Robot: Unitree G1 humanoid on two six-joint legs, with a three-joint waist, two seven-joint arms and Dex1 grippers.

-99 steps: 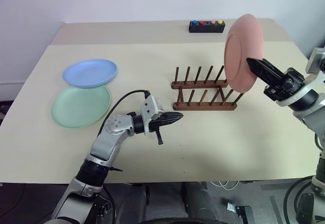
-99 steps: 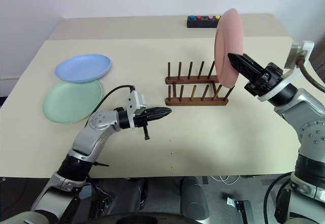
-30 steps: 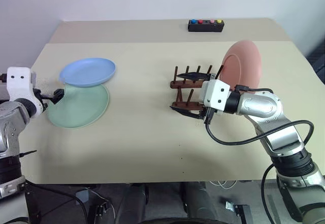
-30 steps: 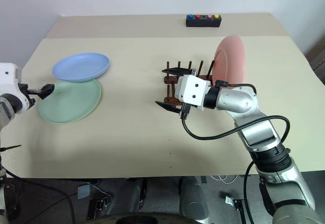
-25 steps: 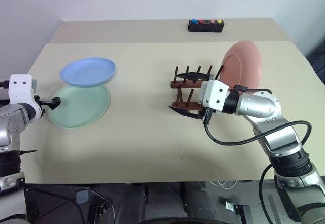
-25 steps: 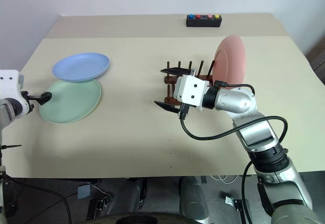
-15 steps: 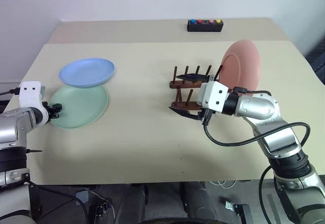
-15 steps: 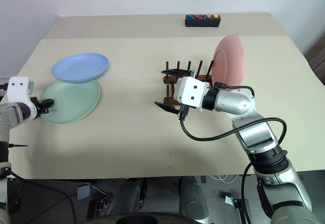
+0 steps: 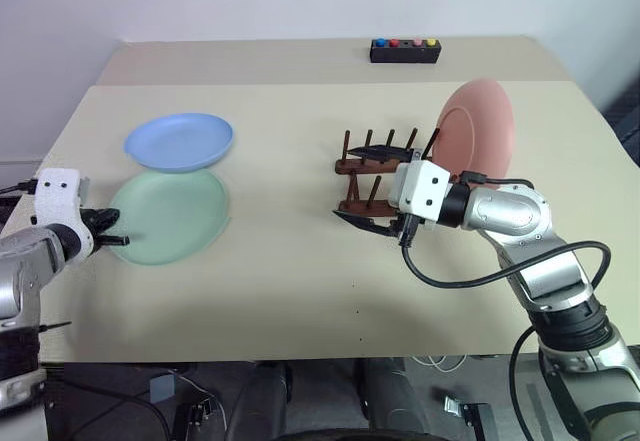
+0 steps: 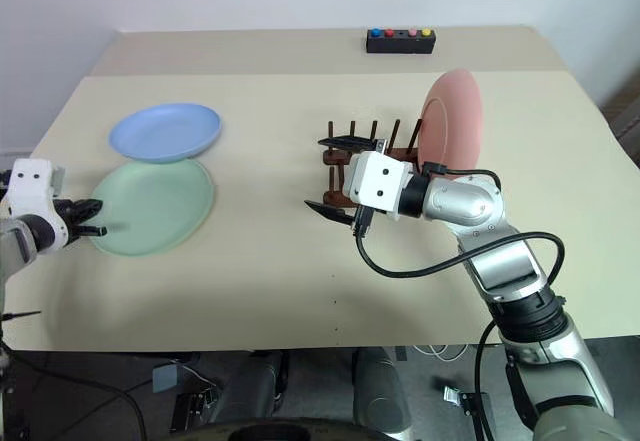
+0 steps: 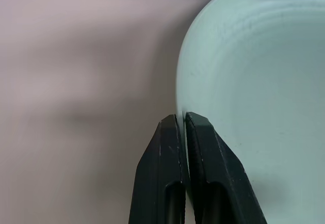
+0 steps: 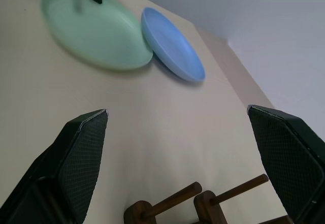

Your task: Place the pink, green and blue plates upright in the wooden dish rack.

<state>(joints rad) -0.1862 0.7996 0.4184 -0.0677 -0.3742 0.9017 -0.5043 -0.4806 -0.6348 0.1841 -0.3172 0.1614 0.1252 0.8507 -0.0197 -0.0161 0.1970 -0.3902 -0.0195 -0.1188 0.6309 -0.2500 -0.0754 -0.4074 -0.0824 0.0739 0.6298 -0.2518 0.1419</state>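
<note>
Left eye view showed the pink plate [image 9: 476, 139] racked upright — green plate [image 9: 170, 216] and blue plate [image 9: 179, 141] lay flat. Left gripper [image 11: 183, 120] pinched green's rim; right gripper [image 9: 372, 185] gaped empty.

Left gripper [image 9: 112, 238]: black fingers, white housing, pinching pale mint green plate [image 9: 170, 217]. Light blue plate [image 9: 179, 142] just beyond it. Right gripper [image 9: 373, 185]: black cross-hatched pads, beside dark brown wooden rack [image 9: 390, 177] holding salmon pink plate [image 9: 476, 139]. Table [image 9: 290, 271] beige.

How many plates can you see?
3. The pink plate stands upright at the right end of the wooden dish rack; the blue plate and the green plate lie on the table's left side.
</note>
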